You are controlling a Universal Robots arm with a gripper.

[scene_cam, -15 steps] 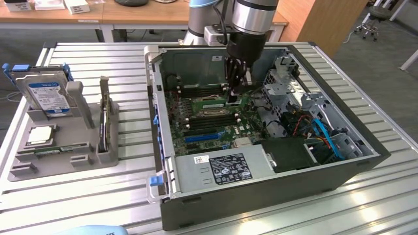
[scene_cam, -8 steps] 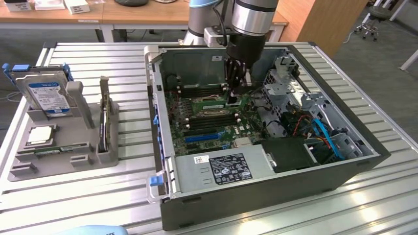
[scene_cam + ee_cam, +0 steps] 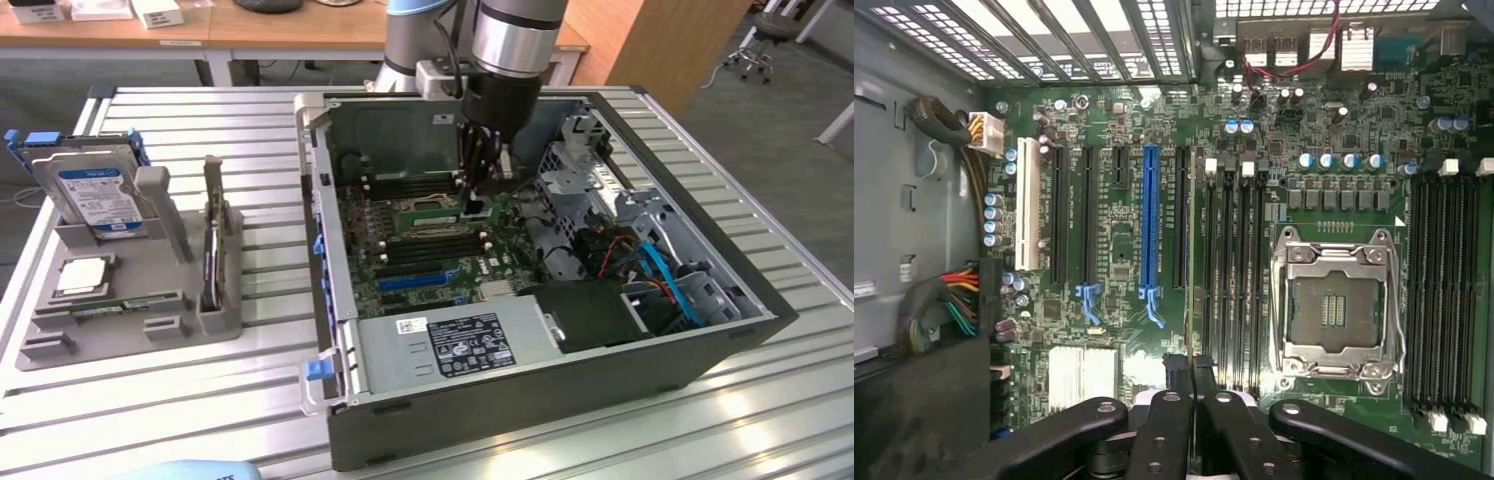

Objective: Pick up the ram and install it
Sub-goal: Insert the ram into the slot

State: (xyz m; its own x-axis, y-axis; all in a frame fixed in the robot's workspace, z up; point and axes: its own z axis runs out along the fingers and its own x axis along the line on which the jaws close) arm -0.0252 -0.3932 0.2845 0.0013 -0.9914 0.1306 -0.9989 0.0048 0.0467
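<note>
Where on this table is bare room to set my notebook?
Bare slats: the table's near edge before the grey holder, and the strip along the computer case at the exterior view's right. Between holder and case is tight.

Green motherboard (image 3: 1109, 250), blue slot (image 3: 1150, 220), black pincer (image 3: 1189, 368), silver ribbed table (image 3: 174, 420), blue-labelled drive (image 3: 96, 195)

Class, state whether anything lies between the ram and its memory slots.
Nothing visible does. The gripper, jaws shut, holds what looks like the ram edge-on, just beside the empty memory slots, with only open space between.
</note>
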